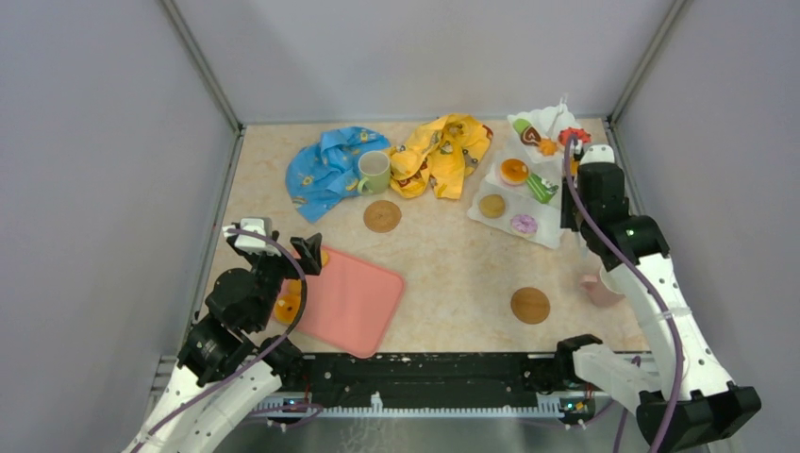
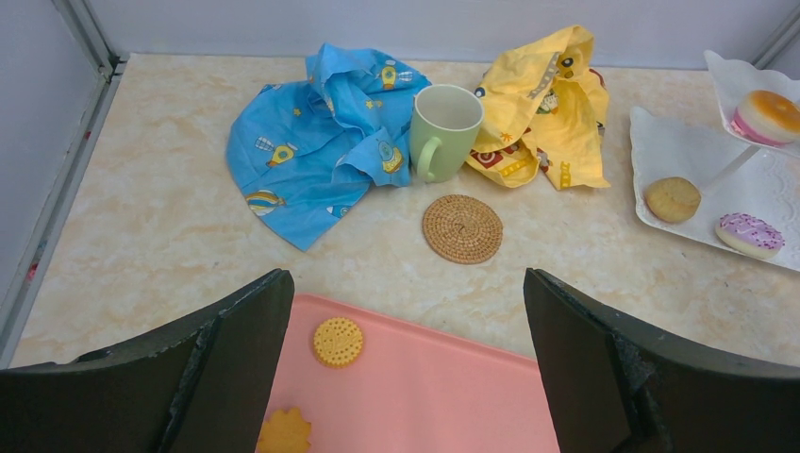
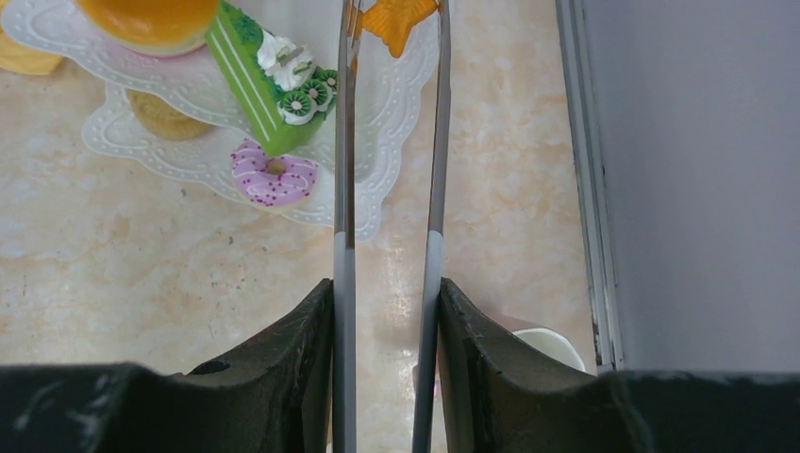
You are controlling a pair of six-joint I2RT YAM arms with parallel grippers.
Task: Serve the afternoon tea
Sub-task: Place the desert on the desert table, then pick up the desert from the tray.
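An orange star pastry (image 3: 396,21) is pinched at the tip of a pair of metal tongs (image 3: 344,142), over one tier of the white stand (image 3: 370,203), on the side toward the right wall. I cannot tell which tier. The right gripper (image 3: 387,293) is clamped on the tongs, pressing the two blades close enough to hold the pastry. The long blades probably let the arm stay outside the stand so it does not knock the tiers.

A green cake slice (image 3: 259,85) already lies on the stand, with a pink donut (image 3: 275,175) on the lowest tier.

Left of the stand, the green mug (image 2: 441,127) stands between a blue cloth (image 2: 311,151) and a yellow cloth (image 2: 547,104). Just beside it is a coaster (image 2: 462,228), but the mug is not on it. A second coaster (image 1: 530,305) lies bare on the near side of the stand, and the rim of a pink mug (image 3: 547,347) shows by the right wall, so the cups look unserved.

Far left of the stand, the left gripper (image 2: 408,281) hangs with its jaws wide apart over a pink tray (image 2: 434,396). Two yellow biscuits (image 2: 338,342) wait there, probably the next to be moved.
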